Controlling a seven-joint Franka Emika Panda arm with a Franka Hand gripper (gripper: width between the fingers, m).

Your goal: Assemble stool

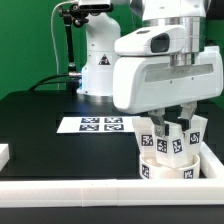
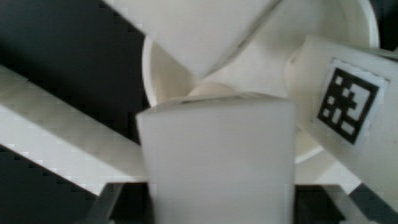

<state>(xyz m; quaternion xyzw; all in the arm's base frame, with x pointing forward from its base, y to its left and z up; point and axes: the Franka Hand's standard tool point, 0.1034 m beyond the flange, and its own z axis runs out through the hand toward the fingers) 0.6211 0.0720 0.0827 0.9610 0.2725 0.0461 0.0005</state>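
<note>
The stool's round white seat [image 1: 165,168] lies at the exterior view's right, near the front rail. Several white tagged legs [image 1: 148,142] stand or lean on it. My gripper [image 1: 172,124] hangs straight down over the seat, its fingers reaching in among the legs. In the wrist view a blocky white leg [image 2: 214,150] fills the space between my fingers, and their dark pads [image 2: 128,205] press against both its sides. The seat's rim [image 2: 164,75] shows behind it, and another leg with a tag [image 2: 347,100] stands beside it. My gripper [image 2: 217,208] is shut on the leg.
The marker board [image 1: 100,124] lies flat on the black table, toward the exterior view's left of the seat. Long white rails [image 1: 90,188] run along the front and right edges close to the seat. A small white block [image 1: 4,152] sits at the far left. The robot's base [image 1: 98,60] stands behind.
</note>
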